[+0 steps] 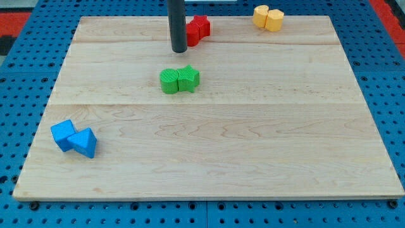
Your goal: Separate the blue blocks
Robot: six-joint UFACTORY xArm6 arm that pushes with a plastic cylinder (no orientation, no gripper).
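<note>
Two blue blocks touch each other near the view's bottom left of the wooden board [253, 145]: a blue cube [62, 134] and a blue triangular block [84, 142] to its right. My tip [179, 50] is the lower end of a dark rod near the view's top centre. It stands far from the blue blocks, up and to their right. It is just left of the red blocks [197, 29] and above the green blocks [179, 80].
Two red blocks sit together at the top, partly hidden behind the rod. Two green blocks touch each other below my tip. Two yellow blocks [268, 18] sit together at the top right edge. A blue pegboard [25, 76] surrounds the board.
</note>
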